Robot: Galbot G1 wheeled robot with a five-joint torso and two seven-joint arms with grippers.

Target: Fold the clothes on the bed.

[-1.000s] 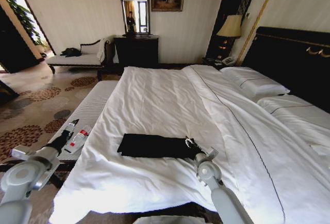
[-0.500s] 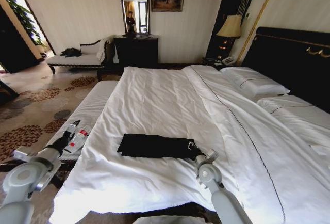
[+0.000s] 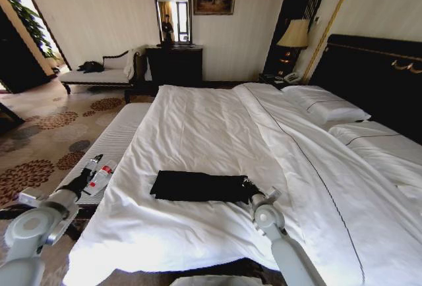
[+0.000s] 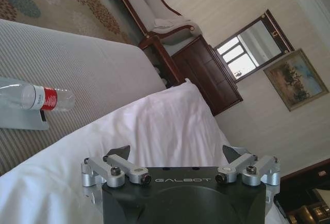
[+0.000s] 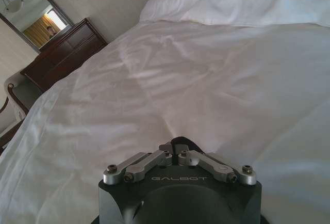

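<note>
Head view: one black T-shirt (image 3: 198,186), already folded to a narrow band, lies on the white duvet (image 3: 217,134) near the foot of the bed (image 3: 376,75). The right gripper (image 3: 249,188) sits at the band's 3 o'clock end, touching it. The left gripper (image 3: 91,168) hangs off the bed at 9 o'clock of the shirt, over the bench (image 3: 115,141), near one water bottle (image 3: 100,176).

Left wrist view: the left gripper (image 4: 178,154) has its fingers spread wide, holding nothing; the bottle (image 4: 33,97) lies on the ribbed bench (image 4: 77,64).

Right wrist view: the right gripper (image 5: 175,149) has its fingers pressed together over a dark scrap, seemingly the shirt's edge.

Judgement: no cross fold is in hand; next calls for letting go of that pinched end without dragging the duvet.
</note>
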